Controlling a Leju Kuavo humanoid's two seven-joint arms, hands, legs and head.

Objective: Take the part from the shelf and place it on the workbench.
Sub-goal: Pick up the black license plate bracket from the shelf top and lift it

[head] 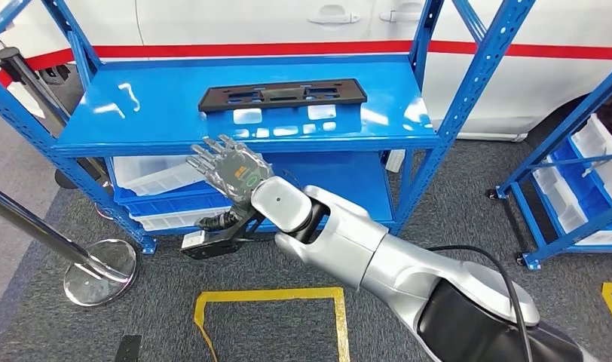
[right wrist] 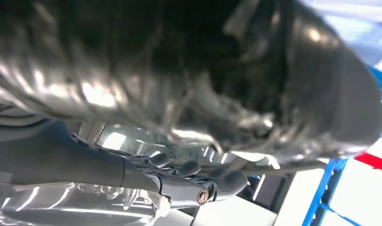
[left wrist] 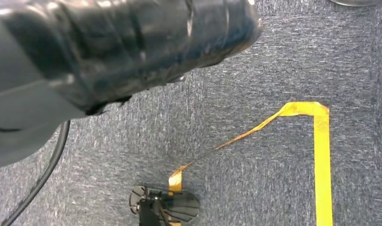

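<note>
Stanchion base (head: 99, 271) on carpet at left. Right hand (head: 229, 167) raised at the front edge of the blue shelf (head: 137, 105), fingers spread, holding nothing. Black part (head: 282, 95) lies flat on the top shelf, beyond the hand, not touching. Left hand: state cannot be told.

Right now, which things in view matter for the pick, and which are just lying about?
For the job:
black part lying on the blue shelf
right hand, open, below the shelf's front edge

Lying about:
clear bins underneath
chrome stand
yellow floor tape
</note>
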